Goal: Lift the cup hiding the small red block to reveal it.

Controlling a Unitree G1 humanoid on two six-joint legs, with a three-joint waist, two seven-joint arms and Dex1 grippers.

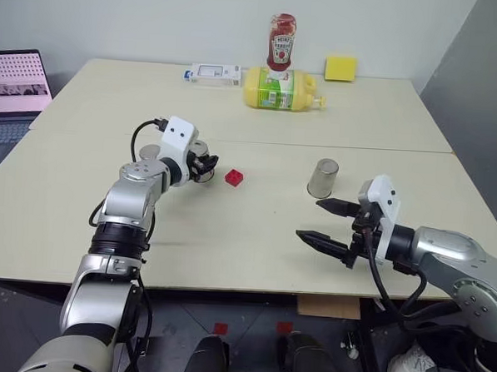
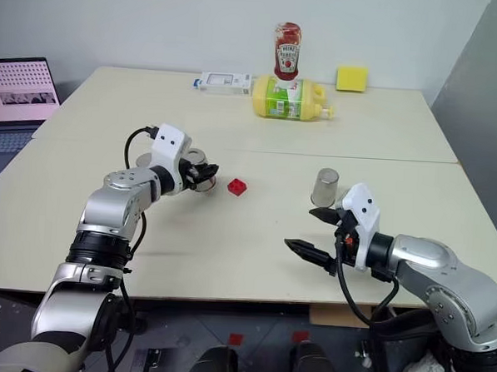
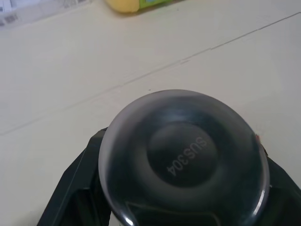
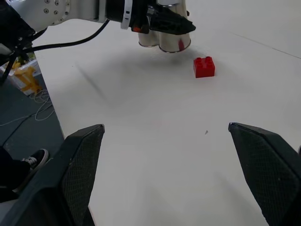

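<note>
So the left gripper [image 1: 206, 165] has its jaws clamped tight on one steel cup [image 4: 174, 41], holding it lifted clear of the bench [image 1: 246, 236]. In the left wrist view the cup's base [image 3: 183, 155] sits right up against the camera between the black fingers. The small red block [image 1: 234, 178] is out in the open on the bench, just beside the held cup on the side toward the middle. A second cup [image 4: 147, 39] stands right next to the lifted one, mostly tucked behind the gripper, and a third cup [image 1: 322, 177] stands by itself over on the right half. The right gripper [image 1: 330, 223] hovers near that third cup, jaws spread wide, gripping nothing. At the back of the bench there's a ketchup bottle [image 1: 281, 41] standing behind a yellow bottle lying on its side [image 1: 280, 89], a yellow sponge [image 1: 340, 67], and a white box [image 1: 213, 72]. A laptop [image 1: 15, 90] sits off to the left.
</note>
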